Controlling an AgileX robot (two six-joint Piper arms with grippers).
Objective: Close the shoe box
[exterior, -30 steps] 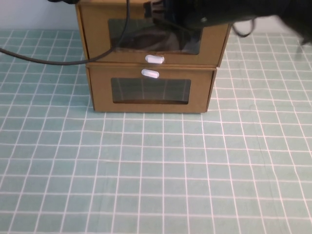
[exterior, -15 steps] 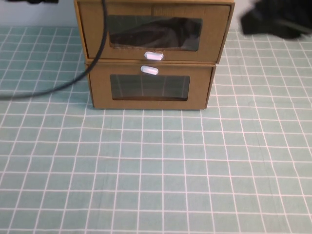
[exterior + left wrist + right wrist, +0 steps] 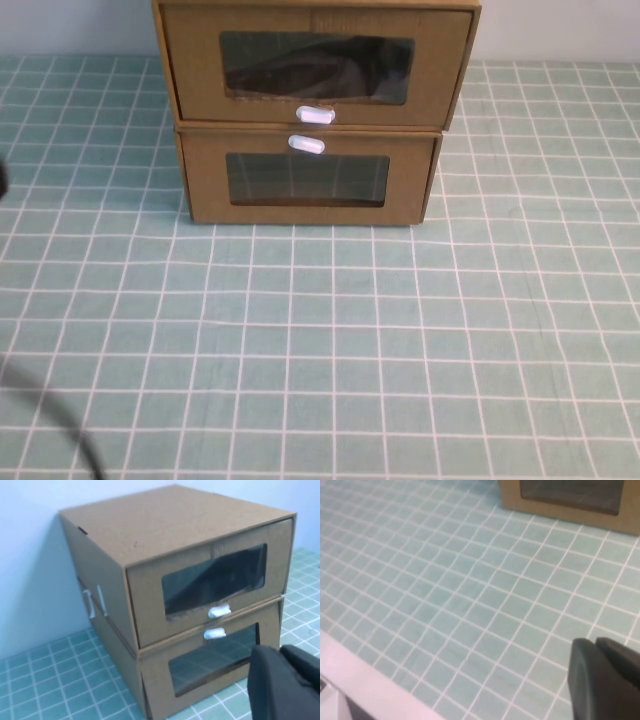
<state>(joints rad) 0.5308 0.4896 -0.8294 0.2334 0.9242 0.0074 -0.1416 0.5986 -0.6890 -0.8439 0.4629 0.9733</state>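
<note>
At upper centre of the high view, the shoe box (image 3: 310, 70), stacked on a similar lower box (image 3: 308, 180), drawer front flush, white pull tab (image 3: 315, 115) under its window. Both on the green-tiled surface (image 3: 320, 340). Left hand (image 3: 285, 685) at lower right of the left wrist view, near the boxes, empty; opening impossible to tell. Right hand (image 3: 602, 680) at lower right of its own view, over bare tiles, holding nothing; opening likewise unclear.
</note>
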